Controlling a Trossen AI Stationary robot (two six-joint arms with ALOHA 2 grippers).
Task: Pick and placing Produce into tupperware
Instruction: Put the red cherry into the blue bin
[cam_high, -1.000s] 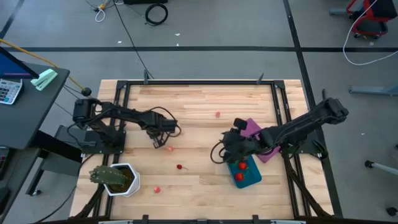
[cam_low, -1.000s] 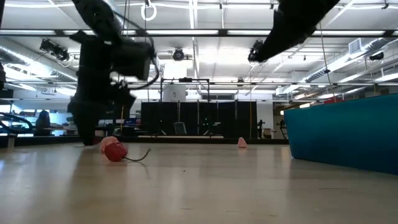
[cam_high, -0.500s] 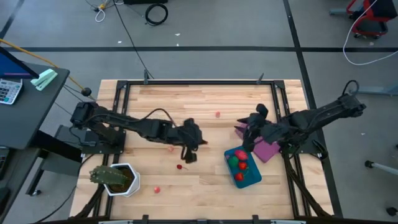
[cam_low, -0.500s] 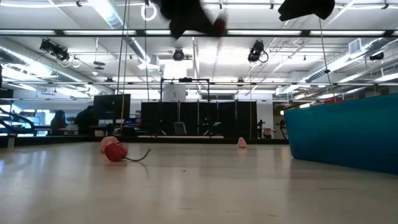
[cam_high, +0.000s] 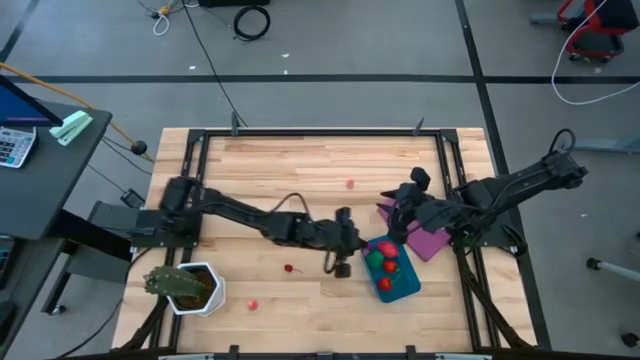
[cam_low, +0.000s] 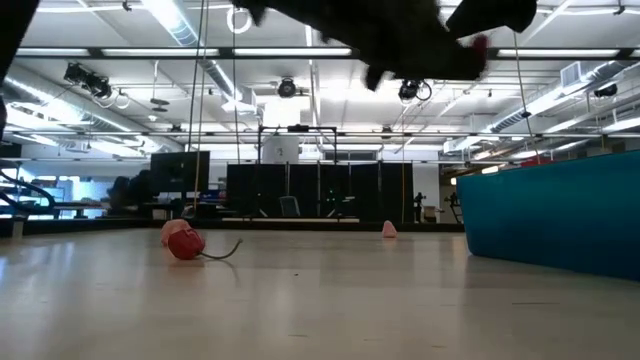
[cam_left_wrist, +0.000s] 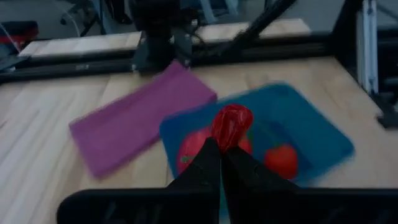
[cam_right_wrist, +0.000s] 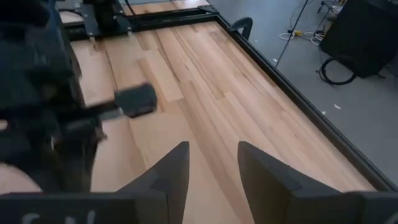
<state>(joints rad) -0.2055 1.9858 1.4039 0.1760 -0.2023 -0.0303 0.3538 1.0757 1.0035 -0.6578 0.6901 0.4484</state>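
Note:
The teal tupperware (cam_high: 396, 271) sits right of the table's middle and holds red pieces and a green one (cam_left_wrist: 277, 158). It fills the right side of the low view (cam_low: 552, 210). My left gripper (cam_high: 346, 244) reaches across to its left edge and is shut on a red strawberry piece (cam_left_wrist: 231, 123). My right gripper (cam_high: 400, 208) hovers open just beyond the container's far side, over the purple sheet (cam_high: 426, 228). Loose produce lies on the wood: a red piece with a stem (cam_high: 289, 268), a pink one (cam_high: 252, 302), and another pink one (cam_high: 350, 183). My left gripper (cam_left_wrist: 221, 147) pinches the red strawberry piece by its lower end (cam_left_wrist: 225, 140) between the two fingertips, and most of the piece sticks out past them. The fingers come slanting from the table's left. The piece (cam_low: 480, 43) is lifted clear, above the container.
A cactus in a white pot (cam_high: 186, 285) stands at the near left corner. The purple sheet lies just beyond the container's far right side. A black frame (cam_high: 320, 133) runs along the table's edges. Bare wood lies between the arms and along the far side.
My left gripper has risen from near the table's left-middle with the red piece and travelled right to the tupperware's left edge. My right gripper drew back from over the container toward the far right early on, then stayed still.

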